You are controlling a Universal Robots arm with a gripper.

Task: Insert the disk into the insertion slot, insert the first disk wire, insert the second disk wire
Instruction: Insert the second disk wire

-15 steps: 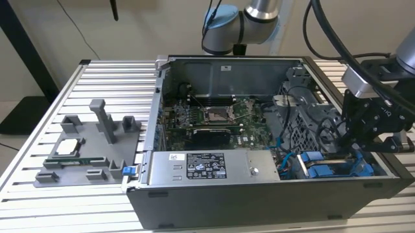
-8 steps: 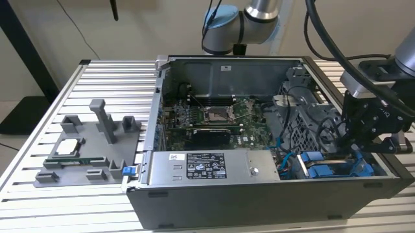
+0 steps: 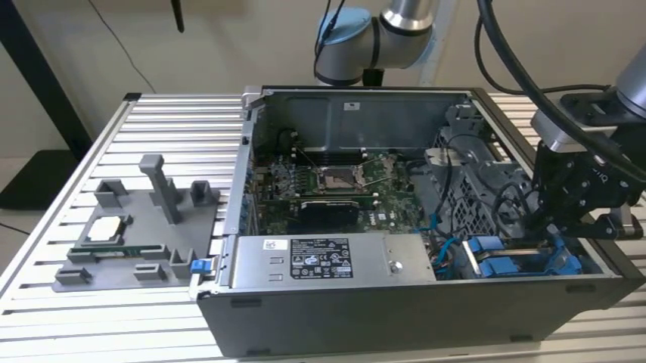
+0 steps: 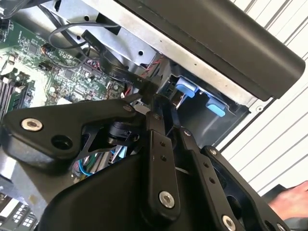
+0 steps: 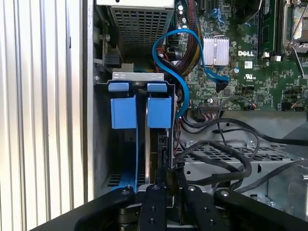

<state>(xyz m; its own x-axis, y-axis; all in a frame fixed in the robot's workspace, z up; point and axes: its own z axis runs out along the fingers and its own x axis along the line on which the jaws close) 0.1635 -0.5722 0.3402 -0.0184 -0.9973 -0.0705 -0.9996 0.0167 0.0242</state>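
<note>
- At the left of the exterior view, a flat grey plastic tray (image 3: 187, 234) of spare parts sits on the ribbed silver metal worktop (image 3: 101, 325).
- In the middle stands the open black computer case (image 3: 404, 318). A long grey power box (image 3: 404, 261) lies along its near edge.
- At the lower right of the case is the insertion slot (image 5: 101, 144), a grey metal bay with blue tabs.
- I think the disk (image 5: 151, 144) is already in there, standing on its edge under the blue tabs. So the first step looks done.
- The black hand (image 5: 166, 175) reaches down into the case just beside the disk. Its fingers are squeezed together on a thin, flat black wire (image 4: 115, 60), I think right at its plug.
- I cannot tell if that wire is pushed in.
- A curly blue wire (image 5: 183, 32) loops near the slot. I cannot tell if it is joined to the disk, so the two wire steps look not finished.
</note>
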